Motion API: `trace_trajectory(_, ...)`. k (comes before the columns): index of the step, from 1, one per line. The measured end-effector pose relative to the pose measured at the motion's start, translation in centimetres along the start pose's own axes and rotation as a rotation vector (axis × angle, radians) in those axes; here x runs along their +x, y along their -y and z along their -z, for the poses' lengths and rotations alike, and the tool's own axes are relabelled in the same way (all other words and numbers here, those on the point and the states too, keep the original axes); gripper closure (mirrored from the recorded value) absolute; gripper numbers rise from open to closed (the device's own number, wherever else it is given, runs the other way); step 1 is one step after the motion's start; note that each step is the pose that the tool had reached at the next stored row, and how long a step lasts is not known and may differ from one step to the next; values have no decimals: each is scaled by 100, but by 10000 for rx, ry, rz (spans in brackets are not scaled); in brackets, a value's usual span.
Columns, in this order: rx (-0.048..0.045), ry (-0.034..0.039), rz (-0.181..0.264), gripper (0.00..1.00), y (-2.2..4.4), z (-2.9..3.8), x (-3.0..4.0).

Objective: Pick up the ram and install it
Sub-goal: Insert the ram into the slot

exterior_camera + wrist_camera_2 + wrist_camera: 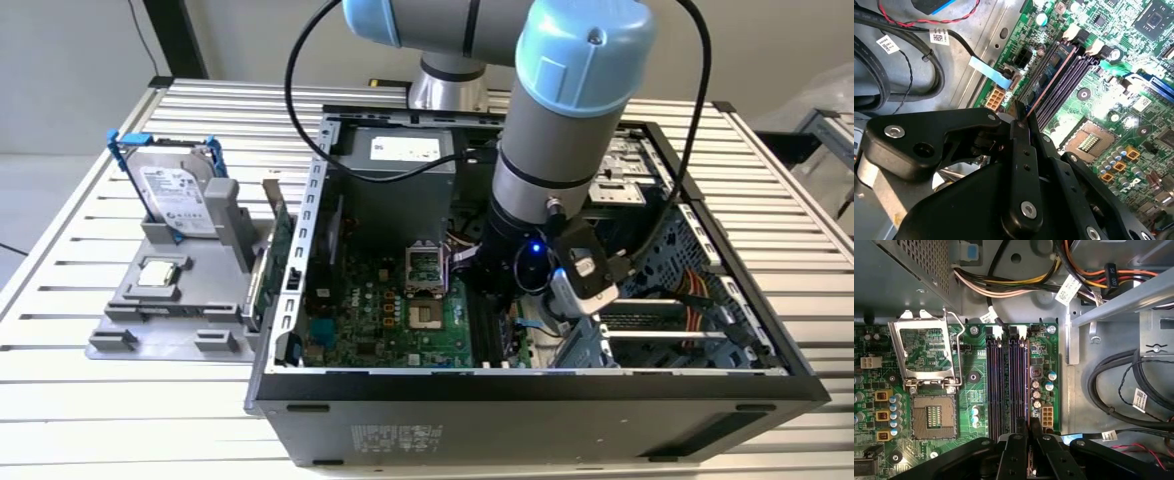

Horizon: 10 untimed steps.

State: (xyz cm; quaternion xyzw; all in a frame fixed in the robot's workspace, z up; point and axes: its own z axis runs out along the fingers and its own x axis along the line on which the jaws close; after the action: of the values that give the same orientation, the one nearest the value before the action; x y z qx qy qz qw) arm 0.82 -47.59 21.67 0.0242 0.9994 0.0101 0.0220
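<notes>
Cables [1114, 385] beside open memory slots [1006, 385]

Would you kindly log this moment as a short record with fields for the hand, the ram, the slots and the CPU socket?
hand: the hand is shut on the ram, down inside the open computer case
ram: the ram is seen edge-on, lying along the memory slots; whether it is seated cannot be told
slots: the memory slots are dark and parallel, beside the CPU socket
CPU socket: the CPU socket is bare, its retention frame flipped open
</notes>
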Motion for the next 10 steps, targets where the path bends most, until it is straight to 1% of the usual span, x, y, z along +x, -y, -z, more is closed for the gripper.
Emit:
trace_trajectory(6, 2, 8, -60, 100, 0, -3, 3)
trace_trajectory(10, -7, 12, -77, 100, 0, -18, 3)
